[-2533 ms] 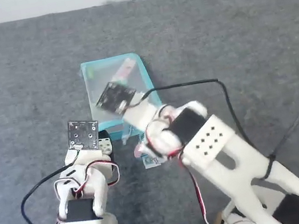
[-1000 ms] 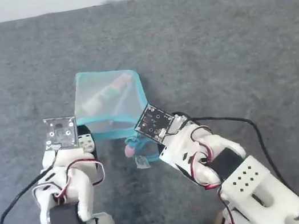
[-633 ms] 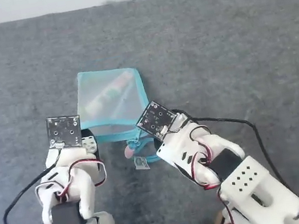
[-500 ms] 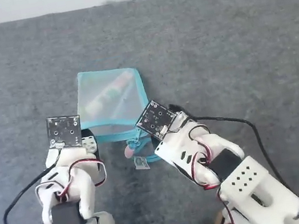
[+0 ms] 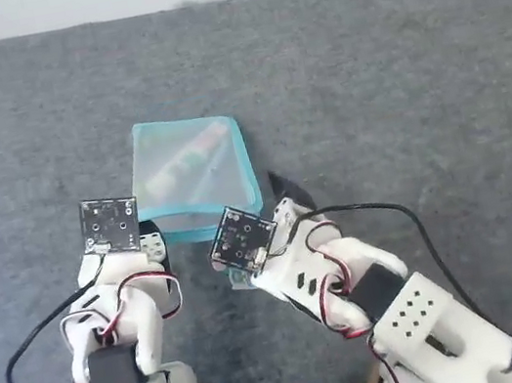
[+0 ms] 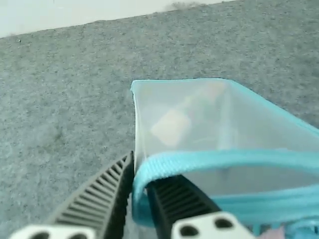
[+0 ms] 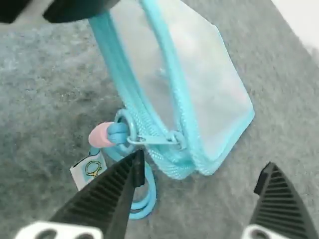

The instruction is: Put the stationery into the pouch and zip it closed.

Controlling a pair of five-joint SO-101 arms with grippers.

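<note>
High view: teal pouch (image 5: 194, 168) lies on the grey worktop (image 5: 414, 74), stationery (image 5: 192, 153) inside. Left gripper (image 6: 140, 174) jaws are clamped on its near left corner; right gripper (image 7: 202, 164) jaws stand apart above the zipper pull (image 7: 154, 139).

Translucent, teal-trimmed pouch (image 5: 190, 168) w/ stationery (image 5: 191, 151) inside lies approx. mid-tabletop, slightly left, zip pull (image 7: 149, 140) & pink bead (image 7: 99, 135) at its near corner.

Translucent smooth plastic pouch (image 5: 191, 173) — woven cloth edging, rough matt carpeted table (image 5: 414, 74)
</note>
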